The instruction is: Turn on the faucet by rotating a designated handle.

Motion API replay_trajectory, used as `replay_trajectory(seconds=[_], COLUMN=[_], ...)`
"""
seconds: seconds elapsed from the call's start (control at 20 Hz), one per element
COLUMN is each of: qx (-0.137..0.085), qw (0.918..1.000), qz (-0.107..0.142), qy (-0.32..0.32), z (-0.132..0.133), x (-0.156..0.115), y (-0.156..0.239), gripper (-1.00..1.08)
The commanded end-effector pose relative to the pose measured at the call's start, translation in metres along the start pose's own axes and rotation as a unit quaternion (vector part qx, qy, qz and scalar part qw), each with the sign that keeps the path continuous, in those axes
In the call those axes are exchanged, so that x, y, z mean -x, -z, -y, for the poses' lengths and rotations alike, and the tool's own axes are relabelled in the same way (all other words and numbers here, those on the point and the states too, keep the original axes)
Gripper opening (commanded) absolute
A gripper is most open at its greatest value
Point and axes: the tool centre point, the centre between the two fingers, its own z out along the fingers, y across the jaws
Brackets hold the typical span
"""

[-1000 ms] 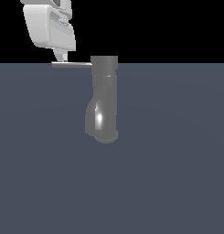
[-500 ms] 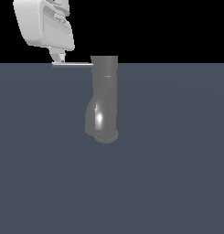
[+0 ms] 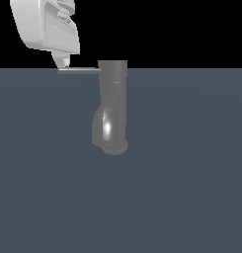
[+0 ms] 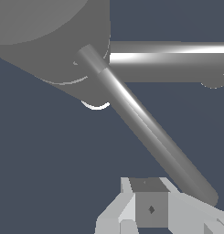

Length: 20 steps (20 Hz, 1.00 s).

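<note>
At the handle's [image 3: 79, 70] free end I see my gripper [image 3: 62, 61] — finger spacing unclear; the faucet [image 3: 112, 106] stands upright.

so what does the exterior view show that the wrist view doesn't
Only the exterior view shows the whole faucet standing upright, with its bulging lower body and round base on the dark surface, and the white body of the gripper above the handle's far end. Only the wrist view shows the handle running its full length up close, ending right beside the gripper's fingertip. Both show the thin handle projecting from the faucet's top, with the gripper at its free end.
</note>
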Motion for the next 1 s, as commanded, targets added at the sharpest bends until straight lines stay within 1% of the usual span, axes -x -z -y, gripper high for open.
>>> replay_trajectory(seconds=[0.0, 0.95], qx=[0.001, 0.002], qw=[1.0, 1.0], qz=[-0.001, -0.001], qy=[-0.004, -0.003], z=[-0.005, -0.046], x=[-0.01, -0.053], y=[0.0, 0.0], gripper=[-1.0, -1.0])
